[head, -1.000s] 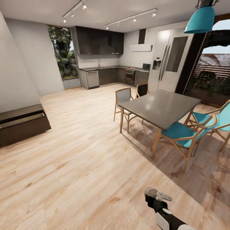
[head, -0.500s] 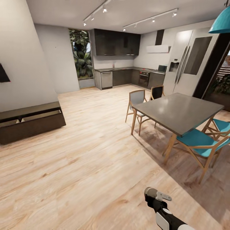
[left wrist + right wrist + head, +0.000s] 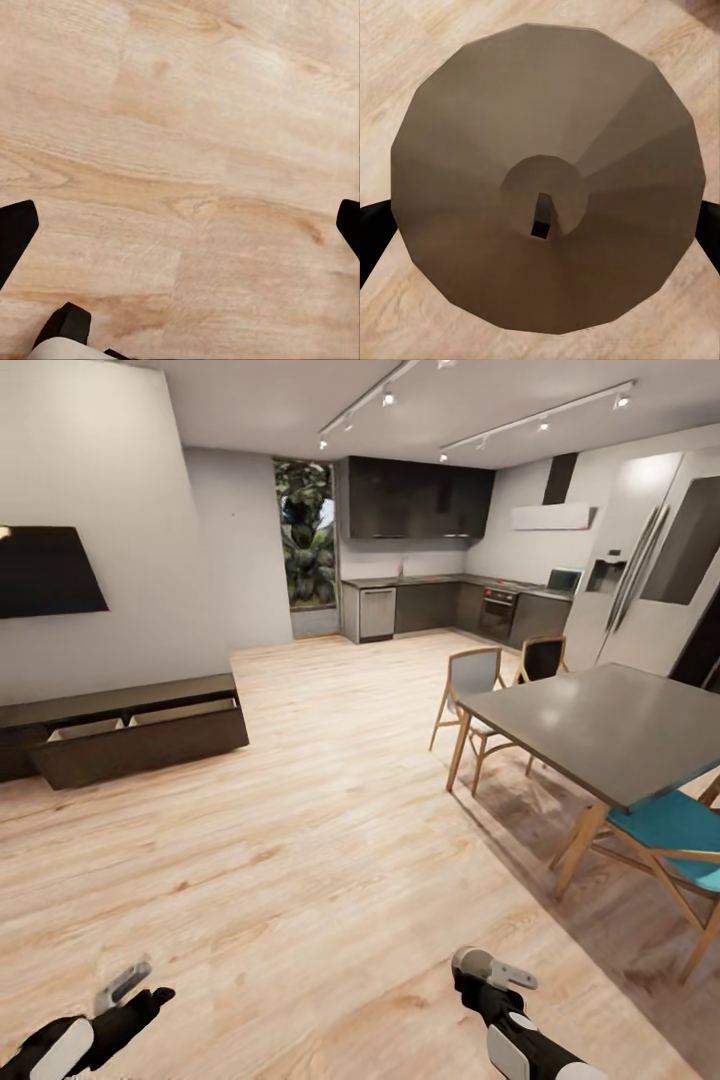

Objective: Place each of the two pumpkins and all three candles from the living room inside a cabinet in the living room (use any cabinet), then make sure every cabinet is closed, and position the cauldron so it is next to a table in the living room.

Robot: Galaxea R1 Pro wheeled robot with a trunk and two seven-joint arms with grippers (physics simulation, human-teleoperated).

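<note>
Left gripper (image 3: pixel 140 985) is hanging low over the pale plank wood floor (image 3: pixel 330 860), its fingers (image 3: pixel 15 232) spread wide apart with nothing between them. Against the white wall, the long, low, dark brown wood cabinet (image 3: pixel 140 740) is standing with its drawers pulled out, pale insides showing. Right gripper (image 3: pixel 490 967) is clamping a stubby beige-brown candle with a short dark wick (image 3: pixel 510 112), holding it above the floor. Farther right, a grey-topped dining table with wooden legs (image 3: pixel 600 725) is standing among wooden chairs (image 3: pixel 475 680).
</note>
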